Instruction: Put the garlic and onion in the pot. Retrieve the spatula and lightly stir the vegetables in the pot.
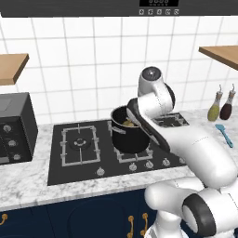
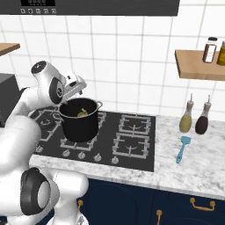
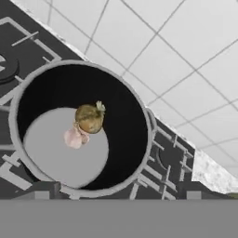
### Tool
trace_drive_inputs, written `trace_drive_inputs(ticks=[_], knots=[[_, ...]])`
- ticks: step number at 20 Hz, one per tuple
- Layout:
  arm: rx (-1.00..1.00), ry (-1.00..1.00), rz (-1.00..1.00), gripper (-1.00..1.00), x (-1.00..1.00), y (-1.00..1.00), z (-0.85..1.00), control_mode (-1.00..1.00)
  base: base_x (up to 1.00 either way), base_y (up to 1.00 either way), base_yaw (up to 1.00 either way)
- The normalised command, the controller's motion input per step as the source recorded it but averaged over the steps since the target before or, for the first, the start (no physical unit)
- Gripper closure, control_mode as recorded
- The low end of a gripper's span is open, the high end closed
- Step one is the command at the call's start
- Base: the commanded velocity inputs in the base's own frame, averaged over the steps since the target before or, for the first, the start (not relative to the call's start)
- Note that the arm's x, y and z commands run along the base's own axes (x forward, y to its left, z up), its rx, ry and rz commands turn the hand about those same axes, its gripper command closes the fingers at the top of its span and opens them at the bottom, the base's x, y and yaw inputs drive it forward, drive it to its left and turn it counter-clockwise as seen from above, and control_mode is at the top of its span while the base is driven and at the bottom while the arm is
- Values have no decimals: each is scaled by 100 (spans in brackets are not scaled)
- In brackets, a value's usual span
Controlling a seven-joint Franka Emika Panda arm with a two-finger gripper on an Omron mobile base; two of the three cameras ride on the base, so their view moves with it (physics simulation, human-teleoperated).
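The tall black pot (image 1: 131,138) (image 2: 80,125) stands on a front burner of the cooktop (image 2: 132,140). In the hand view I look down into the pot (image 3: 128,139): a tan onion (image 3: 89,118) and a pale pink garlic (image 3: 73,138) lie touching on its grey floor. A pale lump (image 2: 82,114) shows over the rim. My gripper (image 3: 118,191) hovers above the pot's rim, open, with nothing between its fingertips. A blue spatula (image 1: 225,135) (image 2: 182,148) lies on the marble counter to the right of the cooktop, far from the hand.
Two bottles (image 2: 186,121) (image 2: 202,122) stand behind the spatula by the tiled wall. A black box-shaped appliance with knobs (image 1: 14,125) sits at the left. Wooden shelves (image 2: 197,63) (image 1: 11,67) hang on both sides, with jars on the right one.
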Motion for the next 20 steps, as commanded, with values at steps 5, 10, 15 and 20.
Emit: trace_drive_inputs(ticks=[5,10,15,20], knots=[[11,-6,-18,-100,-89,-83,34,-100,0,0,0],[11,-3,-17,-100,-82,-99,3,-100,0,0,0],[13,0,-20,-100,-72,-81,-1,-100,0,0,0],[8,0,-37,-100,-27,-51,1,-100,0,0,0]])
